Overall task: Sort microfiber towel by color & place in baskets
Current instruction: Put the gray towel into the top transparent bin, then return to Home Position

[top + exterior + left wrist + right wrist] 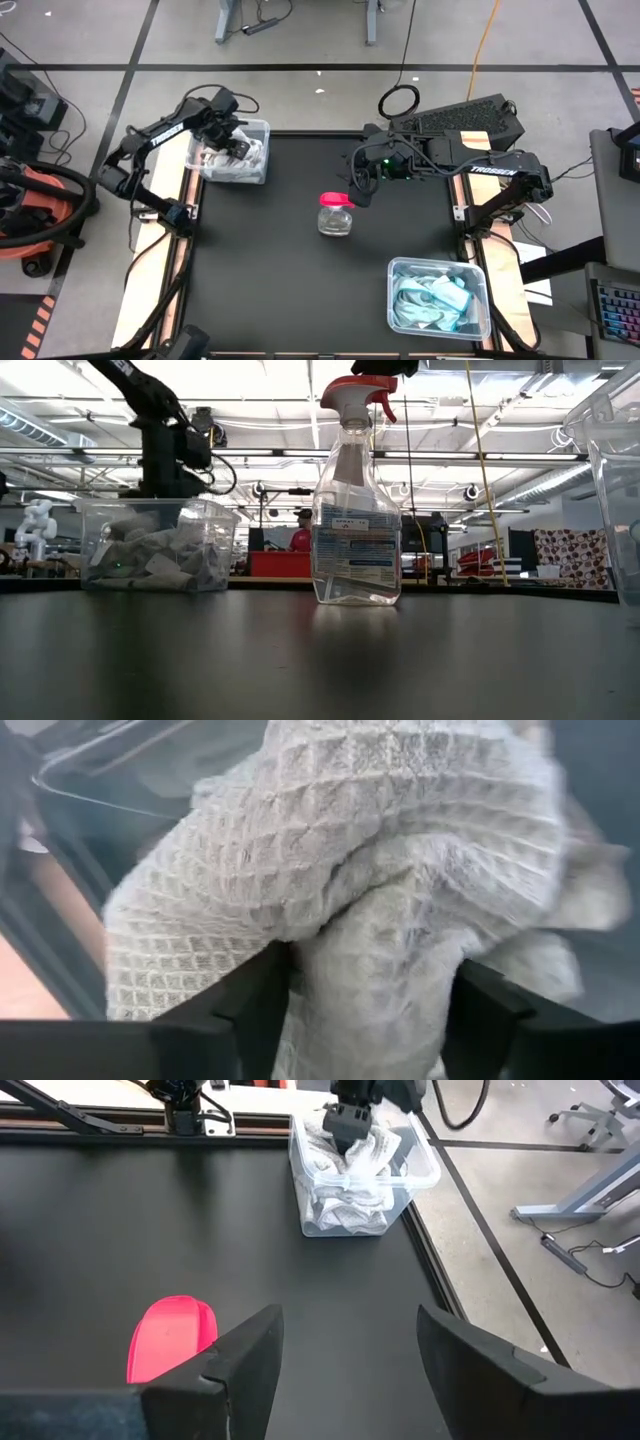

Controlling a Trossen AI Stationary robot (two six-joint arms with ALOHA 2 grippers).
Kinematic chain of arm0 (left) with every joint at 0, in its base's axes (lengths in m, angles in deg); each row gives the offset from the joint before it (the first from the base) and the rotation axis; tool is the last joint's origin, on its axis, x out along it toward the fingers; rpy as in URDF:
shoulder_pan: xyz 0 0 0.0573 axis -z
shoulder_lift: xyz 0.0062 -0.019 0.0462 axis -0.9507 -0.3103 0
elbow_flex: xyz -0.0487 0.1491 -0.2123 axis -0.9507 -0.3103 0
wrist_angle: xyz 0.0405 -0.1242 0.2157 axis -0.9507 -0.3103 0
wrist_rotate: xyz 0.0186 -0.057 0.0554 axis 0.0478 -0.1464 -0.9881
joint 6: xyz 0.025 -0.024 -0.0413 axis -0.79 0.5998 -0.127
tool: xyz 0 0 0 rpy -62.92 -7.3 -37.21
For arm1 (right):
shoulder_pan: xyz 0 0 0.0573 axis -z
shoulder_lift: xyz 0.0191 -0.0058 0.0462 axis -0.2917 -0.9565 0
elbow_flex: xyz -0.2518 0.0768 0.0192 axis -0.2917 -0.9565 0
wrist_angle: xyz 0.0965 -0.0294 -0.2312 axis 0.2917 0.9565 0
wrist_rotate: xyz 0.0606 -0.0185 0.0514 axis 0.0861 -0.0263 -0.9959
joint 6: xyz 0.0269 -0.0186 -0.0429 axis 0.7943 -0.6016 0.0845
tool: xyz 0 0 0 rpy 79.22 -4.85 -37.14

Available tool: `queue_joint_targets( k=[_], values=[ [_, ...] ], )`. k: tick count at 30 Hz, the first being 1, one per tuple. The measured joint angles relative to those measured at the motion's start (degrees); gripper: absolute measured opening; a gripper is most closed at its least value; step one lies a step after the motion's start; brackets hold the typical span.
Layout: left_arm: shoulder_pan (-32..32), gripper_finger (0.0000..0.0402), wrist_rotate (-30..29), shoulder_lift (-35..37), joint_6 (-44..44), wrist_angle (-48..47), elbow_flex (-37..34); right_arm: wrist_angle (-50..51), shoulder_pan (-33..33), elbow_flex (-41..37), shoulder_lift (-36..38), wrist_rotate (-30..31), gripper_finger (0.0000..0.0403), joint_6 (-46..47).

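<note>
My left end effector [365, 1010] releases a white towel [360, 870] in the far-left basket [258, 128]; it is already down inside its walls and unclenching.

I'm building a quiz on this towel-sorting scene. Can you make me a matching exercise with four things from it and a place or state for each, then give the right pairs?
Things:
1. left gripper
2. right gripper
3. spray bottle
4. basket of light blue towels

Places or states:
A. stands upright near the middle of the table
B. at the table's near right corner
C. open, hanging above the table beside the pink-red spray head
D. down in the far left basket, opening to release a white towel

Pairs: 1-D, 2-C, 3-A, 4-B
</note>
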Motion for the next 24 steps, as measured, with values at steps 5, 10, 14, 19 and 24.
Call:
queue_joint_targets(
  k=[5, 10, 14, 19, 24],
  values=[
    [0.02, 0.0250, 2.24, 5.95, 0.35, -1.90, 0.04, -0.82, 0.07, 0.00, 0.00, 0.00, 0.0221, -1.15],
    [0.02, 0.0262, 6.26, 13.12, 0.20, -3.40, 0.13, -2.03, 0.45, 0.00, 0.00, 0.16, 0.0221, -3.06],
    [0.07, 0.0262, 9.03, 19.61, -0.02, -3.42, 0.13, -2.62, 1.92, 0.00, 0.00, 0.28, 0.0221, -4.01],
    [0.07, 0.0262, 13.79, 27.58, 0.02, -3.13, 0.15, -2.67, 4.00, -0.04, 0.55, 0.28, 0.0221, -4.46],
    [0.07, 0.0262, 17.33, 35.39, 0.32, -2.16, 0.17, -2.60, 6.09, -0.04, 2.33, 0.26, 0.0221, -5.57]
  ],
)
